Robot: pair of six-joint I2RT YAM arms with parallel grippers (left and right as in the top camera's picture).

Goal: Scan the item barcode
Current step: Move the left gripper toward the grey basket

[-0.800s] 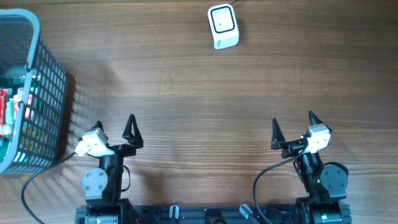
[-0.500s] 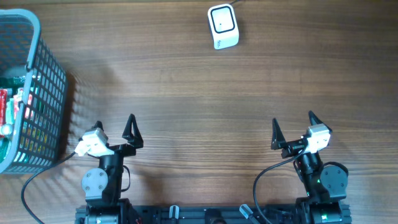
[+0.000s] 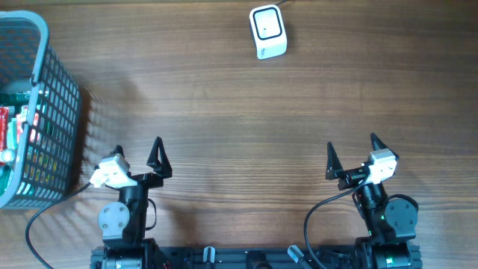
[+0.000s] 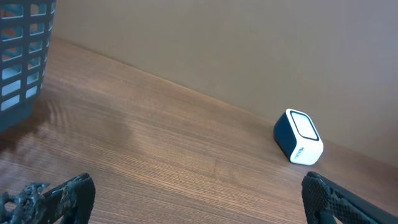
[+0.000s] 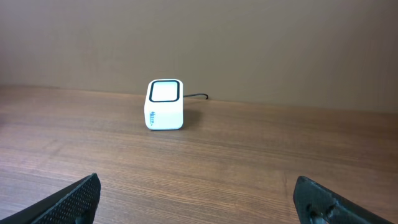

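White scanner (image 5: pixel 165 104), side print unreadable

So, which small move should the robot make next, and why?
Probably swing the left claw toward the grey plastic mesh basket: it and the right claw stand open and empty, the colourful packets lie in that basket, and nothing is at the white boxy scanner.

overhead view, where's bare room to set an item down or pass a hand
Widest free patch: the bare table between the scanner at the far edge and the left hand and right hand near the robot. The strip right of the scanner is bare too. Crowded only at the left edge, where the basket holds items.
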